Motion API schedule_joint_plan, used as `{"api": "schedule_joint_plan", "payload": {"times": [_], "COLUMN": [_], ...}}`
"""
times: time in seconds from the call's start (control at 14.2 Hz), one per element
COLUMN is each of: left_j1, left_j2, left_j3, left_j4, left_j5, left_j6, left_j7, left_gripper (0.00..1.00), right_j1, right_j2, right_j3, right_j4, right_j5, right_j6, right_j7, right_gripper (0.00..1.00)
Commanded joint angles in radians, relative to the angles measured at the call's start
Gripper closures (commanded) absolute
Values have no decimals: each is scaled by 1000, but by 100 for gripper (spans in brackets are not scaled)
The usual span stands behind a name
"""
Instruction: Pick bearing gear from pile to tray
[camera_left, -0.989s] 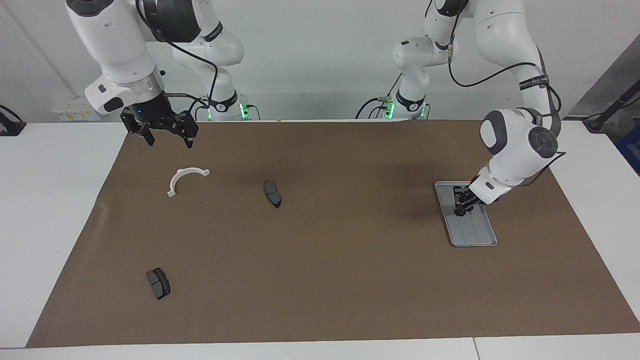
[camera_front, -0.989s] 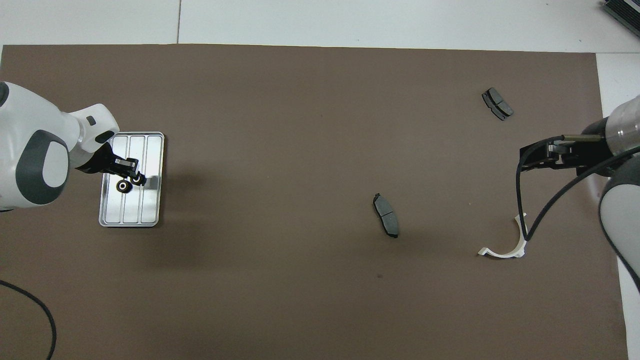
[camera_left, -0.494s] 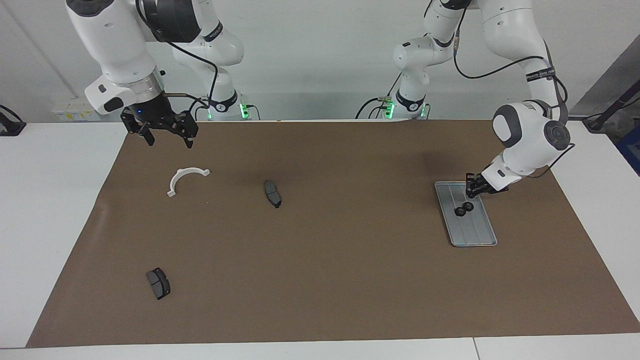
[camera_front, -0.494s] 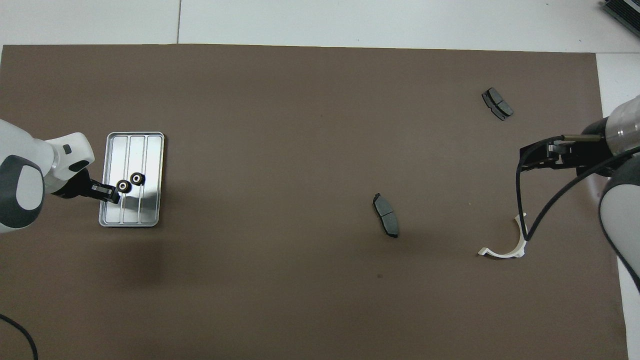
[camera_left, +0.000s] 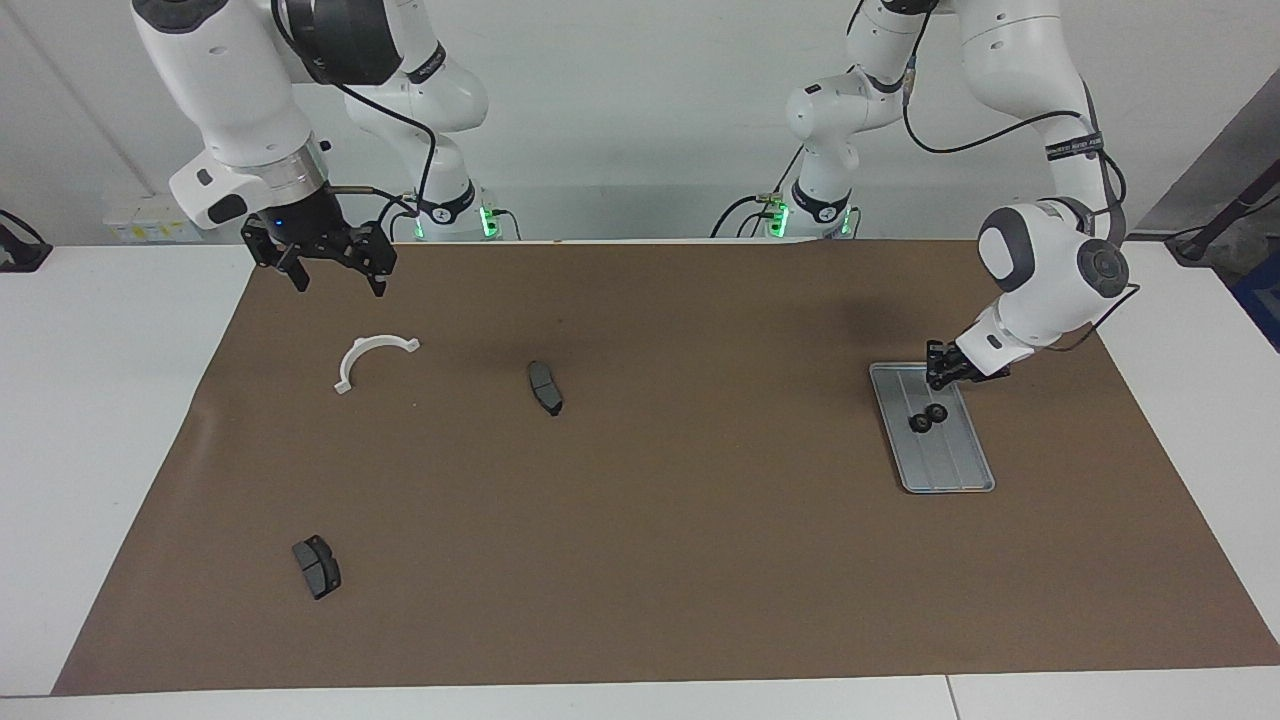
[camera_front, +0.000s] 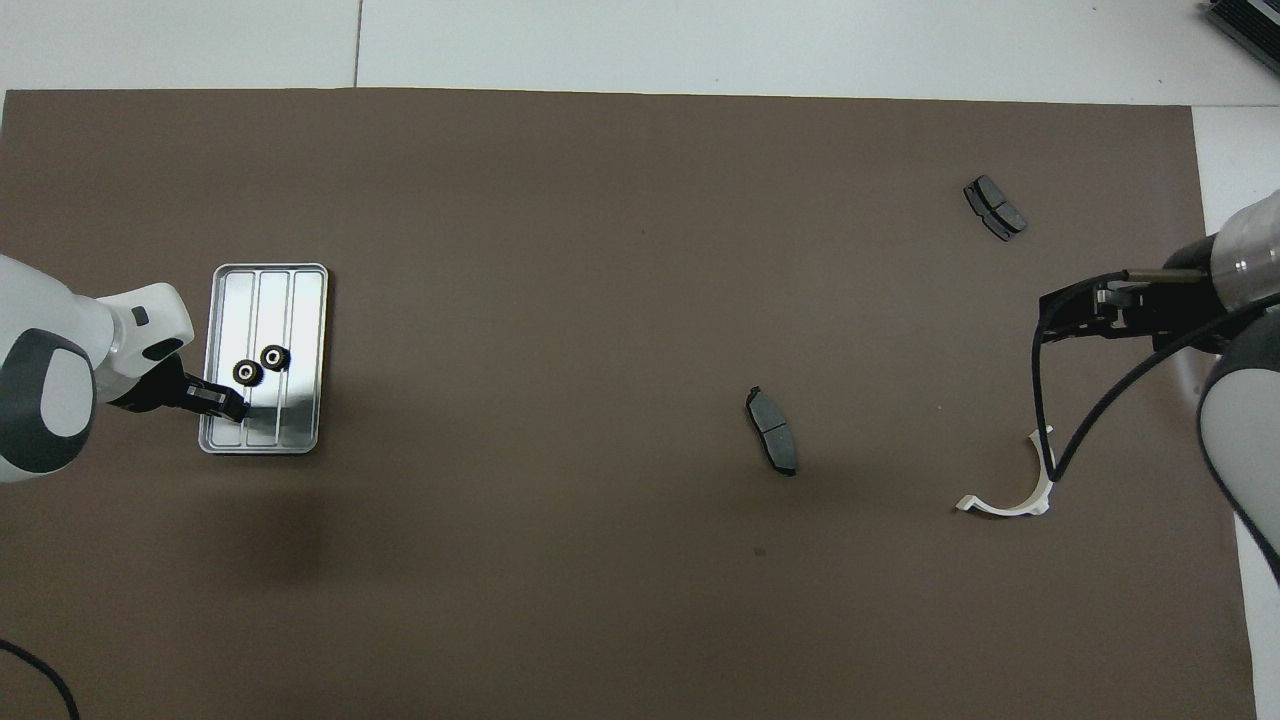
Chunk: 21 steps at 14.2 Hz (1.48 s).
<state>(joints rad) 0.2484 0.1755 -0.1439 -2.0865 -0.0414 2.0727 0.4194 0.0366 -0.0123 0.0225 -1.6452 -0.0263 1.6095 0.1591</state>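
Bearing gears: none shows loose on the worktop (camera_left: 640, 560); both lie in the tray (camera_left: 965, 478) as a touching pair (camera_left: 929, 417), beside the left tool (camera_left: 943, 370), clear of its fingers. The right tool (camera_left: 335, 262) waits spread above the white bracket (camera_left: 372, 357).

Def a robotics lab imo. Two white arms (camera_left: 250, 90) bolted at a white bench (camera_left: 90, 400) w/ brown mat (camera_left: 640, 560), bare white wall, cables everywhere.
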Motion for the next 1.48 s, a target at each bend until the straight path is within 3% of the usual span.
{"api": "schedule_joint_plan", "payload": {"times": [0.0, 0.28, 0.56, 0.71, 0.99, 1.41], "left_j1": [5, -11, -17, -26, -61, -193], "left_j2": [-33, -39, -41, -44, -105, -125], "left_j3": [-6, -9, -16, -17, -22, -31], "left_j4": [9, 204, 386, 465, 491, 488], "left_j5": [17, 18, 17, 17, 15, 9], "left_j6": [-2, -196, -363, -442, -477, -525], "left_j7": [7, 2, -25, -100, -295, -459], "left_gripper": [37, 13, 3, 2, 2, 0], "right_j1": [0, 0, 0, 0, 2, 0], "right_j2": [-6, -6, -6, -6, -6, -6], "right_j3": [-6, -6, -6, -6, -6, -6], "right_j4": [2, 2, 2, 2, 2, 2], "right_j5": [2, 2, 2, 2, 2, 2], "right_j6": [-11, -11, -11, -11, -11, -11], "right_j7": [-32, -32, -32, -32, -32, -32], "right_gripper": [0, 0, 0, 0, 0, 0]}}
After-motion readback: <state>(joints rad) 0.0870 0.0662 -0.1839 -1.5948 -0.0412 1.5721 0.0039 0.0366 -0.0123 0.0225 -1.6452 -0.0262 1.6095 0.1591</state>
